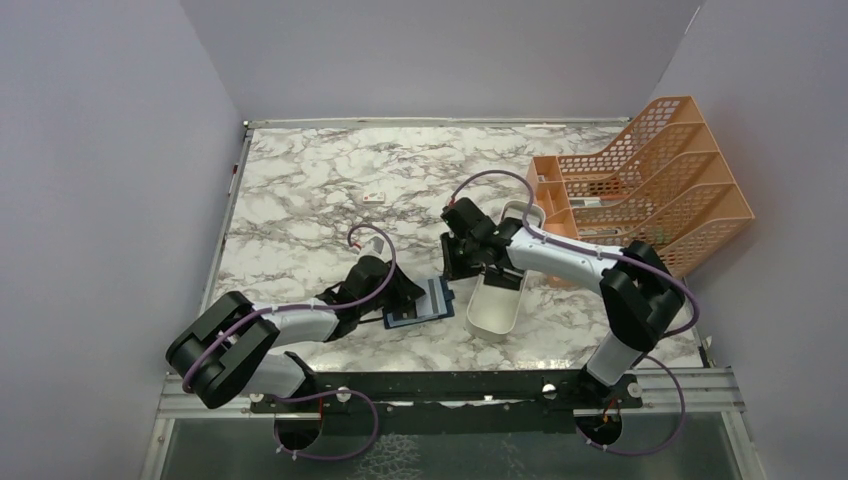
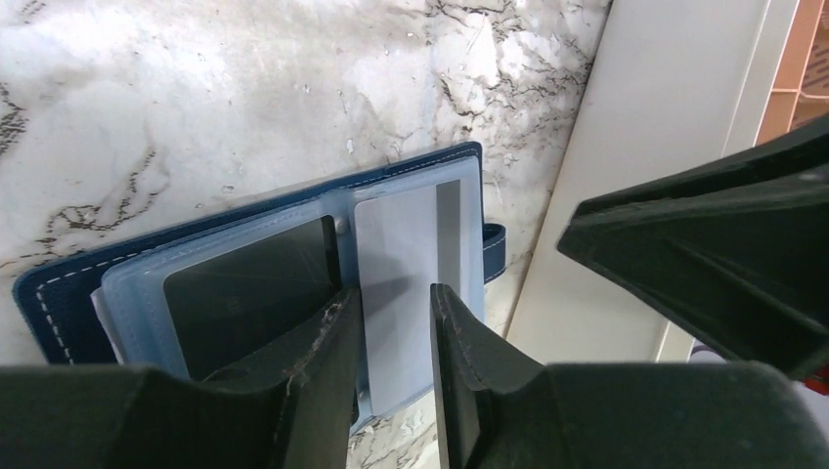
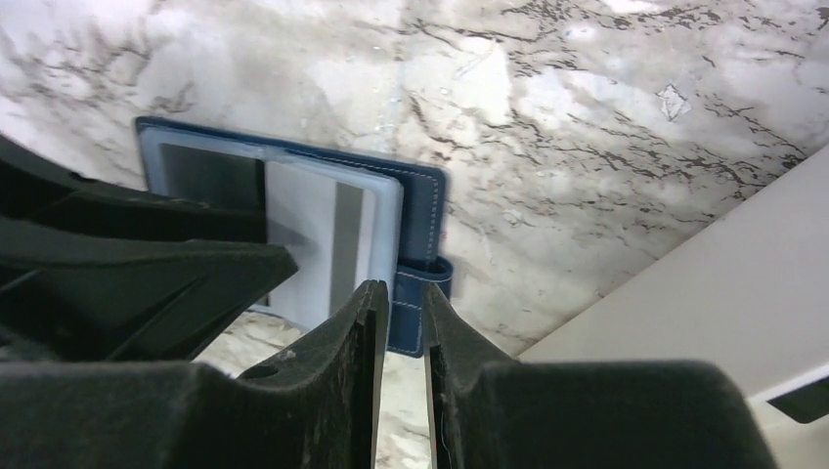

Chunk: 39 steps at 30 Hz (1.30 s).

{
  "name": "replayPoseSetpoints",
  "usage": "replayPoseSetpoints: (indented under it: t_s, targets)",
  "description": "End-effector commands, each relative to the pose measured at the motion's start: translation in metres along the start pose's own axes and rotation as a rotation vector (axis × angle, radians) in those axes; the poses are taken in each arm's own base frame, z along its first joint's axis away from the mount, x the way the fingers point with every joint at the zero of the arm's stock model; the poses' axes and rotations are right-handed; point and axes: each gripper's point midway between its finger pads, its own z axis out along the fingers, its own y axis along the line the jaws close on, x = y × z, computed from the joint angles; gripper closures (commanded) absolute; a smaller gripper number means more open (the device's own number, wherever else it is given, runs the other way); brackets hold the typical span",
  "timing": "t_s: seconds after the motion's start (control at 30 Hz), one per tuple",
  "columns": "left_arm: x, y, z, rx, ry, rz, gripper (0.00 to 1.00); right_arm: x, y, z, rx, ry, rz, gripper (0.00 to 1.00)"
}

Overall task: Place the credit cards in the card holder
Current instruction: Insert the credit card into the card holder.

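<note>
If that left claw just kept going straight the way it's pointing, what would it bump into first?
Most likely the pale grey card lying on the open navy-blue card holder: it sits right between the left gripper's fingertips, dead ahead. Depth is hard to judge, so how close it is stays unclear.

Plain lilac-grey walls (image 1: 450, 50), marbled tabletop (image 1: 320, 190), seemingly even light

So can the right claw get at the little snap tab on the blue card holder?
Probably yes. The right claw hangs just over the snap tab of the card holder, with nothing between. The left claw is over the pale card, off to one side.
</note>
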Motion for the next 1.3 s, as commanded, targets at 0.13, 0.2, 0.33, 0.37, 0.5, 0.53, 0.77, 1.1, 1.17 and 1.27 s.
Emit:
replayPoseSetpoints:
  t_s: [0.13,0.2,0.33,0.37,0.5,0.53,0.77,1.1,1.17,1.27]
  targets:
    - [0.001,-0.015,-0.006,0.050,0.022,-0.011,0.63,0.020,-0.021,0.016,0.103,0.078,-0.022,0.75]
    - [0.001,-0.019,-0.008,0.063,0.025,-0.015,0.61,0.024,-0.019,0.020,0.091,0.091,-0.018,0.75]
    - [0.001,-0.032,-0.009,0.097,0.043,-0.020,0.60,0.036,-0.014,0.028,0.052,0.114,0.006,0.75]
    - [0.001,-0.033,-0.008,0.099,0.046,-0.023,0.60,0.037,-0.011,0.029,0.038,0.112,0.013,0.75]
    - [0.008,-0.028,-0.003,0.076,0.070,-0.028,0.60,0.038,-0.011,0.032,0.039,0.110,0.026,0.76]
    - [0.010,-0.024,-0.002,0.064,0.073,-0.030,0.60,0.039,-0.013,0.033,0.047,0.110,0.027,0.76]
    - [0.012,-0.023,0.007,0.040,0.072,-0.004,0.61,0.040,-0.006,0.036,0.011,0.111,0.037,0.77]
    - [0.003,-0.023,0.012,0.017,0.033,0.033,0.62,0.032,0.018,0.041,-0.116,0.084,0.072,0.80]
    - [-0.001,-0.018,0.015,-0.007,0.033,0.040,0.62,0.028,0.022,0.042,-0.132,0.080,0.075,0.80]
    - [-0.016,-0.010,0.017,-0.047,0.020,0.058,0.62,0.013,0.021,0.042,-0.102,0.046,0.062,0.75]
